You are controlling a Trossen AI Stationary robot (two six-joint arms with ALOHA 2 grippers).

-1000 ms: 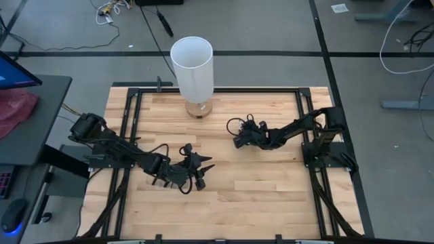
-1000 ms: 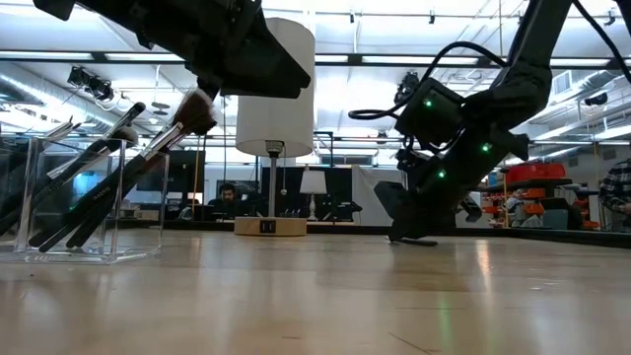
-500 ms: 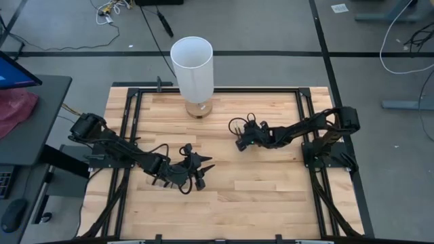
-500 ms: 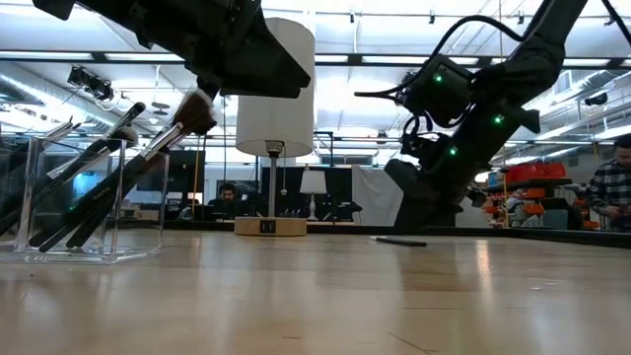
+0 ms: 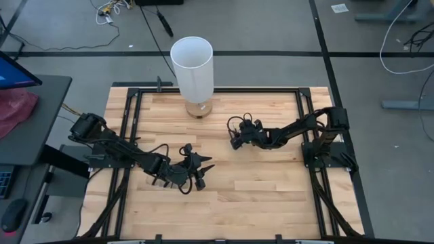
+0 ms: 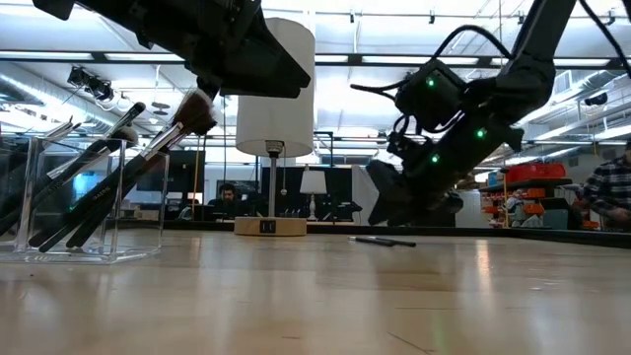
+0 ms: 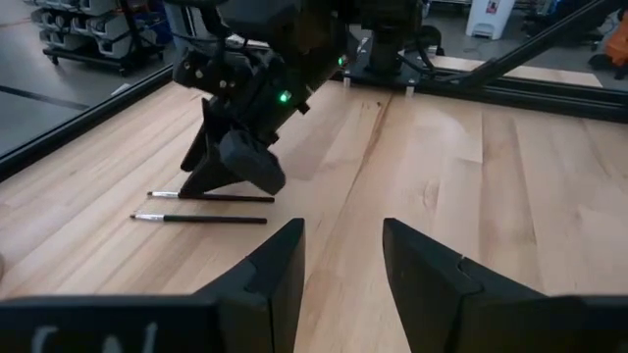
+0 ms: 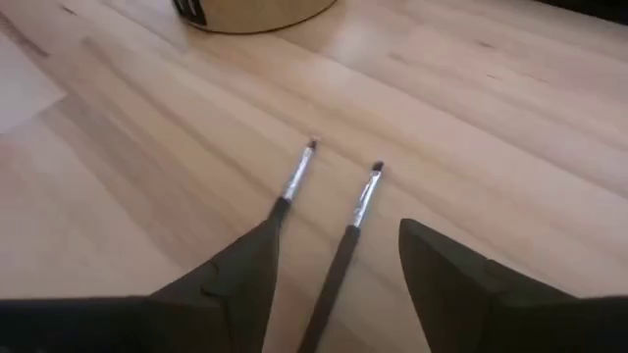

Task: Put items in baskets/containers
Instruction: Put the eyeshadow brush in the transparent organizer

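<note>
Right gripper (image 8: pixel 334 284) low over the worktop (image 5: pixel 258 190) near mid-table, fingers parted and empty. Two thin brushes (image 8: pixel 353 211) loose on the wood side by side, nearly parallel, long axes running straight ahead of the gripper, bristle tips pointing toward the white cylinder (image 5: pixel 192 68); one handle between the open fingers, the other under a finger. Left gripper (image 7: pixel 339 265) farther off, open, empty, beside the clear container (image 6: pixel 74 197) already stocked with brushes. Right arm plainly nearer; probably a straight descent and closure across the handle.
</note>
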